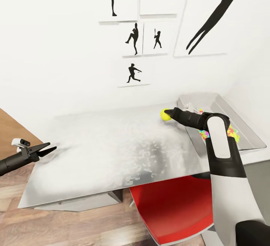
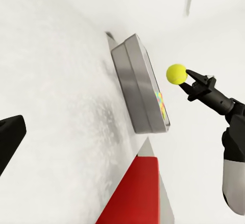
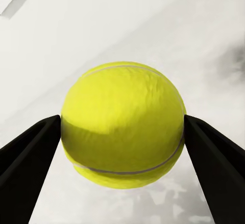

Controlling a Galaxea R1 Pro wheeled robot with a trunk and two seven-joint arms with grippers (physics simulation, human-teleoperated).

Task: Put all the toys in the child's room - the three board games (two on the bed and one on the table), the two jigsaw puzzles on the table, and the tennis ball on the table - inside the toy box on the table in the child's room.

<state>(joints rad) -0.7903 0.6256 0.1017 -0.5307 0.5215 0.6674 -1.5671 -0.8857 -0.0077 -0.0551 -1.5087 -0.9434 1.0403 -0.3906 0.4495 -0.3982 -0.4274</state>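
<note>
Your right gripper (image 1: pixel 169 113) has the tennis ball (image 1: pixel 165 114) pinched between its fingers (image 3: pixel 30 157), which press both sides of the ball. The ball is held above the counter (image 1: pixel 112 145), just beside the toy box (image 1: pixel 243 126) at the counter's far right end. Colourful puzzle pieces (image 1: pixel 233 133) lie inside the box. Your left gripper (image 1: pixel 47 149) hovers at the counter's left edge, fingers parted, holding nothing. A red chair (image 1: pixel 172 208) sits below the counter.

Pale table (image 1: pixel 112 145) carrying one grey toy box (image 1: pixel 245 130).
The toy box sits at the table's corner just beyond the right gripper (image 1: pixel 169 113), colourful puzzle pieces (image 1: pixel 233 131) inside; the left gripper (image 1: pixel 47 149) hovers at the opposite edge.
</note>
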